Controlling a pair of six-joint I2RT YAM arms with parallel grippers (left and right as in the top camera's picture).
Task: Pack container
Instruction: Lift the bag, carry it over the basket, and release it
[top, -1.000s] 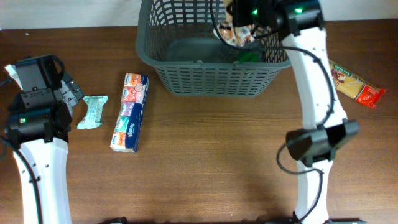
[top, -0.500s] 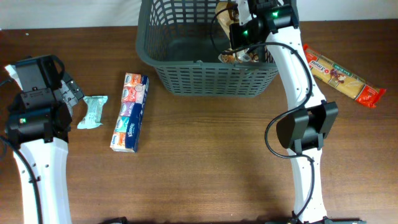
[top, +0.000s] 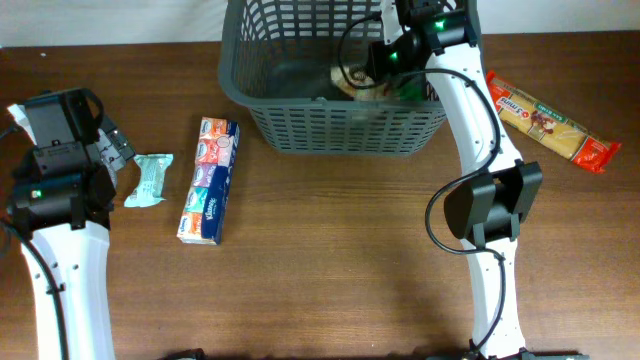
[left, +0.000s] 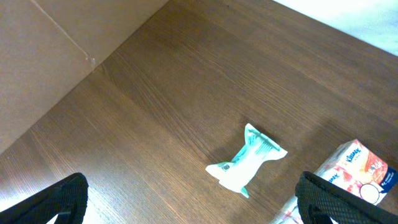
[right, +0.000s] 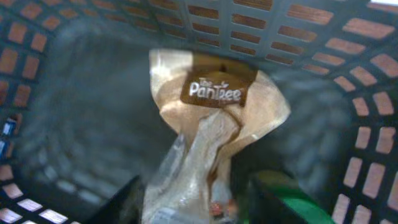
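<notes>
- At twelve o'clock on the table (top: 350, 260) sits the container (top: 300, 125), its slotted front wall towards us. The right gripper (top: 385, 68) reaches in over the rim on the basket's three o'clock side.
- Inside, a tan and brown Pantree bag (right: 208, 124) rests against the lattice wall, with a green item (right: 283, 202) at its five o'clock in the wrist view (we cannot make out what it is).
- The right fingers barely show at the bottom edge of that view. The bag's tail runs down between them, and we cannot tell whether they grip it or not.
- The left gripper (left: 193, 199) hangs over bare wood at nine o'clock, its fingers spread as wide as they go, with nothing between them.
- We judge the packing partly done, with two things in the basket and three left on the table. The mint-green sachet (top: 148, 180) and the tissue pack (top: 208, 180) lie at nine o'clock near the left arm. The pasta packet (top: 550, 118) lies at two o'clock, just outside the basket.
</notes>
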